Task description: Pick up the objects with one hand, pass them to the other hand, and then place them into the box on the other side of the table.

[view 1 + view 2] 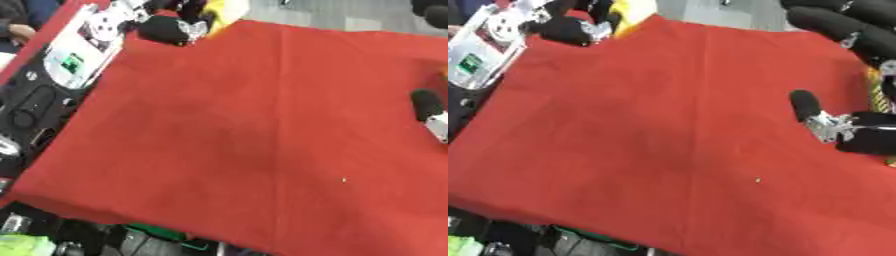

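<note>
Overhead: two hands, left hand (171,27), right hand (859,132).

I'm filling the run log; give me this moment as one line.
left hand: top left, by yellow object | right hand: right edge, holds nothing | red tablecloth: centre bare | box: unseen

Robotics lab, red-clothed table (262,125), electronics and cables (31,107) alongside
</note>
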Action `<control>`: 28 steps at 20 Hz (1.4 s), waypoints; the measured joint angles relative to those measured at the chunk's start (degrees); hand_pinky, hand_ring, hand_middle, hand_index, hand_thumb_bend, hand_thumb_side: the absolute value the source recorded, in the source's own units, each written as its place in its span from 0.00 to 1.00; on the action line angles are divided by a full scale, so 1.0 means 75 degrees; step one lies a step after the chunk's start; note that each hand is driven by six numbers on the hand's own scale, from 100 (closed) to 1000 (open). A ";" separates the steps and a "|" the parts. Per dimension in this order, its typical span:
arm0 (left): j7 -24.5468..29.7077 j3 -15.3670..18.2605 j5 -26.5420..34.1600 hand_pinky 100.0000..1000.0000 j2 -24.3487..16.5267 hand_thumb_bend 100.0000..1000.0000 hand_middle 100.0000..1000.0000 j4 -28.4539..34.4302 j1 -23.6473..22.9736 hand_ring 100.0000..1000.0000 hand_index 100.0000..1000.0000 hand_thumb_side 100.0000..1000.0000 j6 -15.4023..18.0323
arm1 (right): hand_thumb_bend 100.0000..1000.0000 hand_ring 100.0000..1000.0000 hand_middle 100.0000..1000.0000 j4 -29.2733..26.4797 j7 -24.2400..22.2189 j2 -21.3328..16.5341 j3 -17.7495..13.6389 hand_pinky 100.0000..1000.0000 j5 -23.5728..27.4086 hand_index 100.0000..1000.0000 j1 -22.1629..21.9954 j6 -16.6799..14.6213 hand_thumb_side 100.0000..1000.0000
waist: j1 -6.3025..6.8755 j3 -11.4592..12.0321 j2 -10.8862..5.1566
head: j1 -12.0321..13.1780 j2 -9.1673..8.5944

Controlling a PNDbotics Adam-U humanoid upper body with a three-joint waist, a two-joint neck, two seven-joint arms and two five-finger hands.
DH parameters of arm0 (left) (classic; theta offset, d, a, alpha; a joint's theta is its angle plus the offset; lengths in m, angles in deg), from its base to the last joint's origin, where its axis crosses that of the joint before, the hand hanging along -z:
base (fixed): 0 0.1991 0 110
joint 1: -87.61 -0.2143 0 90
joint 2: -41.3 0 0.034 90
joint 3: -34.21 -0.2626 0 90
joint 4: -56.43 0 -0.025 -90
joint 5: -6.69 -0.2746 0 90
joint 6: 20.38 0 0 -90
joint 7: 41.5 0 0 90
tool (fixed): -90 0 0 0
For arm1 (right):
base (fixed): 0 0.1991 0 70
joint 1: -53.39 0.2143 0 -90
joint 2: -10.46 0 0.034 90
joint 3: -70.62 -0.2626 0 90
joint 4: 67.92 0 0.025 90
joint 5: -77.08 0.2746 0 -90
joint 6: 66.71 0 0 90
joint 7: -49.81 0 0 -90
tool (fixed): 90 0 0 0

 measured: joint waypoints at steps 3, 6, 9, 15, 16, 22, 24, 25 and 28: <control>0.0429 -0.0369 0.0318 0.54 0.0008 0.00 0.32 0.0265 0.0147 0.44 0.49 0.19 -0.0071 | 0.00 0.83 0.87 0.0000 0.0001 0.0013 0.0082 0.92 -0.0116 1.00 0.0041 0.0123 0.12 | 0.0000 0.0005 0.0000 | -0.0248 0.0038; 0.0685 -0.0627 0.0586 0.53 0.0091 0.00 0.32 0.0440 0.0333 0.44 0.49 0.20 -0.0165 | 0.00 0.81 0.82 0.0000 -0.0034 0.0081 0.0188 0.90 -0.0201 1.00 0.0075 0.0197 0.12 | 0.0000 0.0015 0.0000 | -0.0458 0.0069; 0.0837 -0.0833 0.0818 0.54 0.0202 0.00 0.32 0.0544 0.0468 0.44 0.49 0.20 -0.0257 | 0.00 0.79 0.80 0.0000 -0.0087 0.0145 0.0288 0.90 -0.0234 1.00 0.0138 0.0246 0.12 | 0.0000 0.0015 -0.0001 | -0.0592 0.0101; 0.1161 -0.1181 0.1178 0.54 0.0387 0.00 0.32 0.0705 0.0638 0.44 0.49 0.20 -0.0404 | 0.00 0.78 0.77 0.0000 -0.0301 0.0215 0.0477 0.89 -0.0231 1.00 0.0201 0.0247 0.12 | 0.0000 0.0018 -0.0001 | -0.0751 0.0103; 0.1207 -0.1218 0.1217 0.54 0.0420 0.00 0.31 0.0730 0.0670 0.44 0.49 0.20 -0.0426 | 0.00 0.77 0.77 0.0000 -0.0349 0.0227 0.0511 0.89 -0.0226 1.00 0.0203 0.0235 0.12 | 0.0000 0.0018 -0.0001 | -0.0763 0.0104; 0.1293 -0.1265 0.1447 0.54 0.0609 0.00 0.31 0.0908 0.0798 0.44 0.49 0.20 -0.0542 | 0.00 0.77 0.79 0.0000 -0.0601 0.0353 0.0615 0.88 -0.0087 1.00 0.0264 0.0219 0.12 | 0.0000 0.0020 -0.0001 | -0.0784 0.0104; 0.1279 -0.1265 0.1515 0.54 0.0662 0.00 0.31 0.0986 0.0827 0.44 0.49 0.21 -0.0581 | 0.00 0.77 0.80 0.0000 -0.0671 0.0395 0.0647 0.88 -0.0031 1.00 0.0264 0.0225 0.12 | 0.0000 0.0020 -0.0001 | -0.0785 0.0104; 0.1270 -0.1264 0.1547 0.54 0.0681 0.00 0.31 0.1027 0.0845 0.44 0.49 0.21 -0.0605 | 0.00 0.77 0.80 0.0000 -0.0703 0.0413 0.0654 0.88 -0.0015 1.00 0.0264 0.0228 0.12 | 0.0000 0.0020 -0.0001 | -0.0785 0.0104; 0.1266 -0.1264 0.1640 0.54 0.0720 0.00 0.31 0.1157 0.0859 0.44 0.49 0.21 -0.0694 | 0.00 0.77 0.82 0.0000 -0.0788 0.0444 0.0656 0.88 0.0043 1.00 0.0264 0.0247 0.12 | 0.0009 0.0016 -0.0001 | -0.0785 0.0104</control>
